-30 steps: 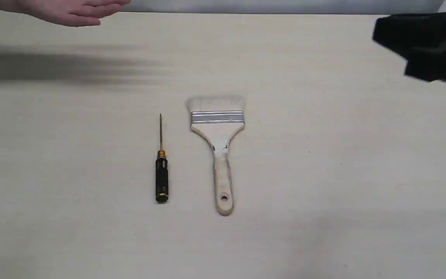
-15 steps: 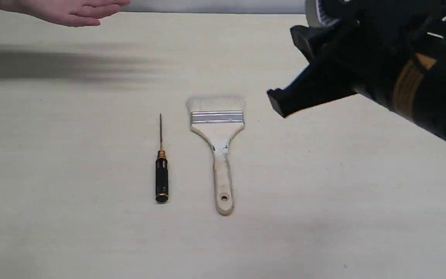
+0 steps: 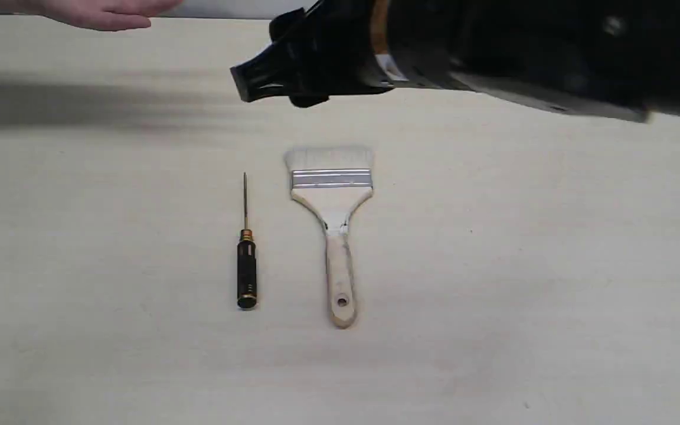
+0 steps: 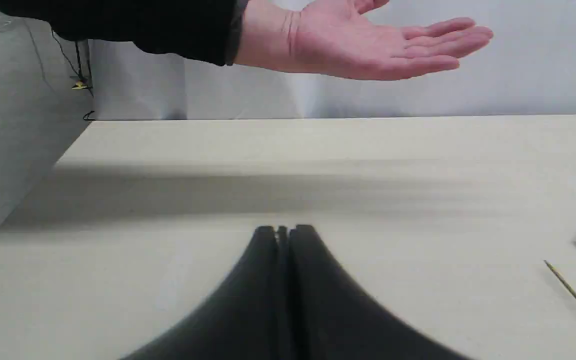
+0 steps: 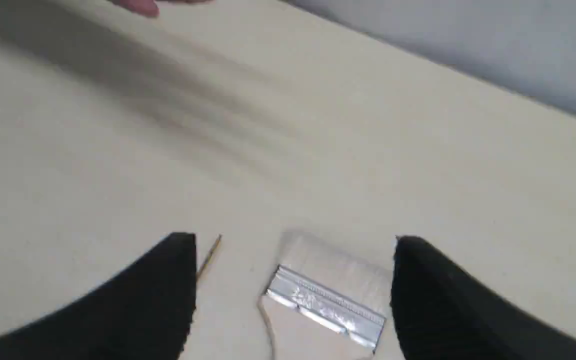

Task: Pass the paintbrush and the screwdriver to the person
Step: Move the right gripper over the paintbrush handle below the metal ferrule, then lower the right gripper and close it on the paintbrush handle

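From the exterior view, the paintbrush lay flat in the middle of the table, long axis running near-to-far, bristles toward the far edge and the holed handle end toward the near edge. The screwdriver sat just to its left, parallel but not touching, thin shaft pointing at the far edge and black handle nearer the camera. The right arm stretched in from the right, across the far side, pretty much level. The right gripper hung in the air past the brush's bristle end, and honestly you couldn't read its jaws from this angle. The person's hand hovered at the far left corner. In the left wrist view, the left gripper was well above bare table with its fingers pressed together on nothing. The person's hand was held out palm-up above the far edge, and the screwdriver shaft poked in at one side. In the right wrist view, the right gripper was spread wide and empty, with the paintbrush ferrule and bristles showing between the fingers below, and the screwdriver tip just beside one finger.
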`<move>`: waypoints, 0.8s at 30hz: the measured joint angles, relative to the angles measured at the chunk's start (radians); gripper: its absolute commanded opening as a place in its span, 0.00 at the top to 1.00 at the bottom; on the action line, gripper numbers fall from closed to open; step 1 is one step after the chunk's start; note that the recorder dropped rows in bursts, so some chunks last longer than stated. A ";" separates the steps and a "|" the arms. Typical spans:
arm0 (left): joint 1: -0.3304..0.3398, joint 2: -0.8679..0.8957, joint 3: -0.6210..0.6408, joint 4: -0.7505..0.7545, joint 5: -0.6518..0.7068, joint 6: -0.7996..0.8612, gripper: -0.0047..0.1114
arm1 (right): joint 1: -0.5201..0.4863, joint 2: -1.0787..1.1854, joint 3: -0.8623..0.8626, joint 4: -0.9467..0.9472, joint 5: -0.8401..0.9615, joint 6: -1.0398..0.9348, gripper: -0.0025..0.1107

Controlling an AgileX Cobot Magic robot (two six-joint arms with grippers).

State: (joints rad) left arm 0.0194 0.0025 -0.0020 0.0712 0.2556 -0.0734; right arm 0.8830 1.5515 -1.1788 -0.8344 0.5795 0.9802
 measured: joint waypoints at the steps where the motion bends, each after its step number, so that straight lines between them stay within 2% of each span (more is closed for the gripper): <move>1: 0.000 0.000 0.000 0.000 0.000 0.000 0.96 | 0.000 0.030 -0.039 0.059 0.034 -0.044 0.45; 6: 0.000 0.000 0.000 0.000 0.000 0.000 0.96 | 0.000 0.205 -0.197 0.238 0.210 -0.190 0.50; 11: 0.000 0.000 0.000 0.000 0.000 0.000 0.96 | -0.034 0.327 -0.292 0.357 0.266 -0.225 0.51; 18: 0.000 0.000 0.000 0.000 0.000 0.000 0.96 | -0.131 0.420 -0.315 0.551 0.272 -0.340 0.51; 24: 0.000 0.000 0.000 0.000 0.000 0.000 0.96 | -0.148 0.473 -0.319 0.588 0.276 -0.398 0.49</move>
State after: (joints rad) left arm 0.0194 0.0025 -0.0020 0.0712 0.2556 -0.0734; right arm 0.7350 2.0243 -1.4974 -0.2466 0.8555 0.5825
